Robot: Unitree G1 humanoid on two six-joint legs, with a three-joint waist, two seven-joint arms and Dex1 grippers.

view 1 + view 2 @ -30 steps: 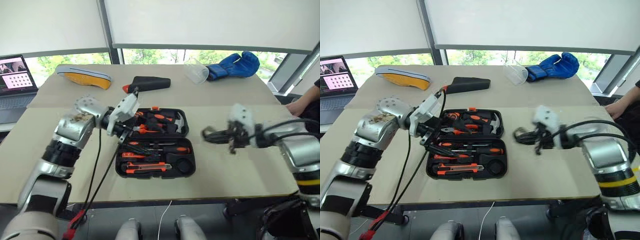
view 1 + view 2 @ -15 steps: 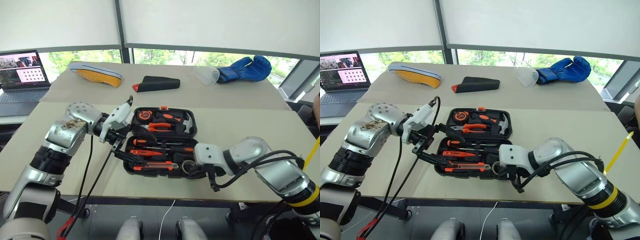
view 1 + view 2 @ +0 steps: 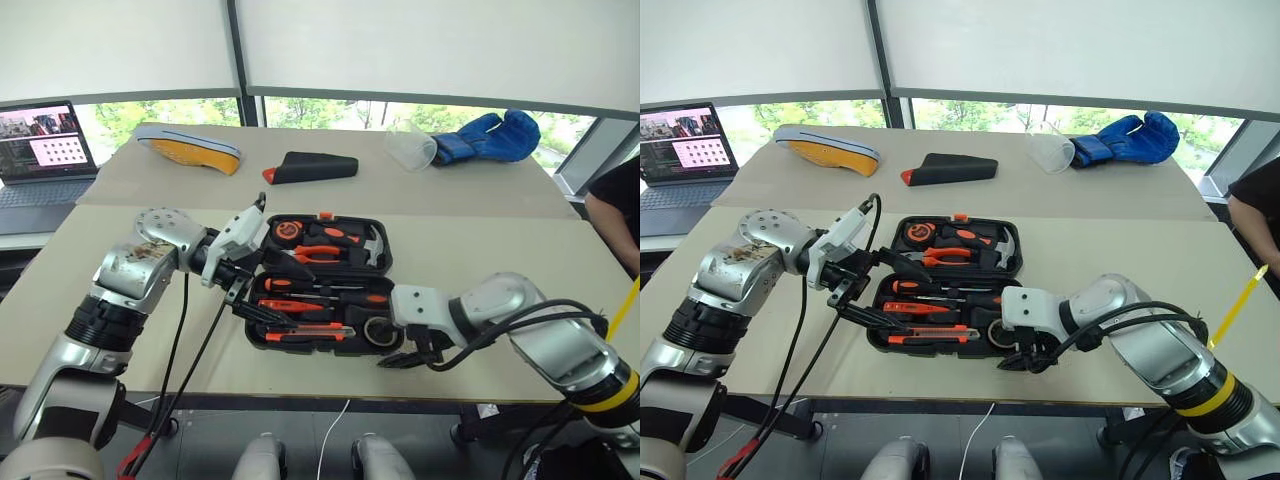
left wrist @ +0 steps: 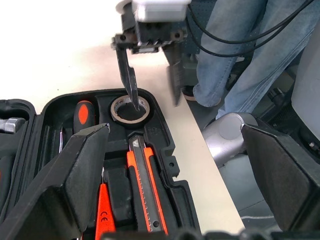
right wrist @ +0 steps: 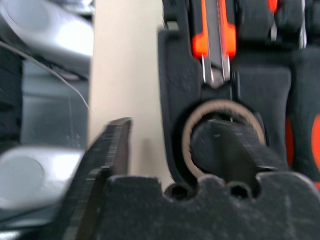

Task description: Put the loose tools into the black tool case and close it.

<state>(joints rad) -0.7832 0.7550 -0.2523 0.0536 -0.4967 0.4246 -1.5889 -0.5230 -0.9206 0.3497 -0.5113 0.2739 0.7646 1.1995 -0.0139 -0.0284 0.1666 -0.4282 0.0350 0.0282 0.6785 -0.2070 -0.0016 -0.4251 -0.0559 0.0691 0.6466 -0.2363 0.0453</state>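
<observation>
The black tool case [image 3: 258,338] lies open at the table's front. Two screwdrivers [image 3: 325,285] and the utility knife [image 3: 300,333] rest in its near half. The dark tape roll [image 4: 129,108] sits in the round recess at the front right corner. My right gripper [image 3: 402,354] is open at that corner. One of its fingers [image 5: 235,150] dips into the roll's hole, and the other hangs outside the case wall over the table. My left gripper [image 3: 250,285] is open at the case's left side, its fingers [image 4: 75,185] spread above the tools and gripping nothing.
Pliers [image 3: 325,252], a hammer and a round tape measure fill the case's far half. Behind it lie a black pouch with a red tip [image 3: 312,167], a yellow sole [image 3: 190,147], a clear cup [image 3: 410,148] and a blue glove [image 3: 490,135]. A laptop [image 3: 40,150] stands left. A person [image 3: 615,210] is at the right edge.
My right gripper came down from above the table to the case's front right corner with the tape roll. It has now opened, leaving the roll in its recess. The left gripper stayed put.
</observation>
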